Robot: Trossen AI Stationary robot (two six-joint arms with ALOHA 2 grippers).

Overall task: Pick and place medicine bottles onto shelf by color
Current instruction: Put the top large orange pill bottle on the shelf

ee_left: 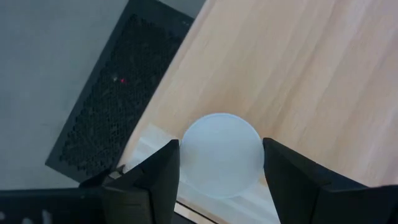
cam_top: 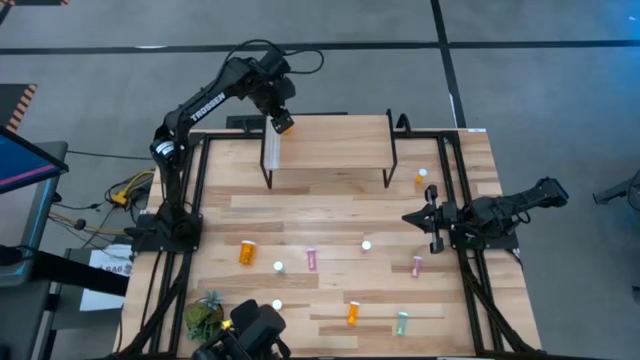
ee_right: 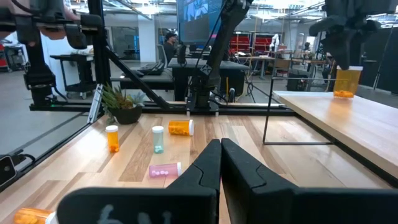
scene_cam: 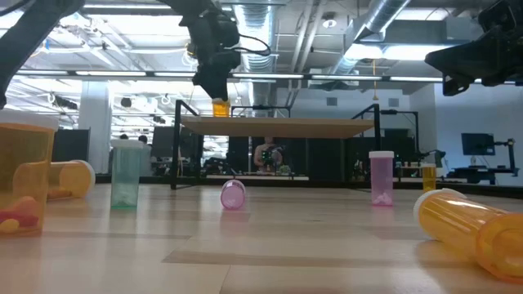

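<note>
High view first: I've got the left arm stretched up and over the far-left end of the shelf (cam_top: 330,140), its left end effector (cam_top: 283,124) pointing down with an orange bottle (cam_top: 284,125) clamped between the fingers. My left wrist view looks straight down on that bottle's white cap (ee_left: 221,155), a dark finger (ee_left: 155,177) pressed on either side, so its long axis runs vertical, cap up. In the low view the orange body (scene_cam: 221,107) sits right at the light wood top; I can't tell whether it is touching or just above.

Over on the right, the right arm waits raised at the tabletop's (cam_top: 330,210) right edge, right end effector (cam_top: 420,218) aimed in toward the middle with its fingers pressed together, as the right wrist view confirms.

The tabletop is pale wood planks on a black frame, grey floor all round. A small orange bottle (cam_top: 421,178) stands near the shelf's right end. Nearer me, a larger orange bottle (cam_top: 246,252) lies on its side at left, and a pink one (cam_top: 312,260) lies just right of it with its length running front to back. Another pink bottle (cam_top: 416,265), an orange one (cam_top: 352,313) and a pale green one (cam_top: 402,322) sit in the front right area. A potted plant (cam_top: 205,315) occupies the front-left corner. Beyond the tabletop, the low view shows an open workshop with ceiling ducts, desks and monitors.
</note>
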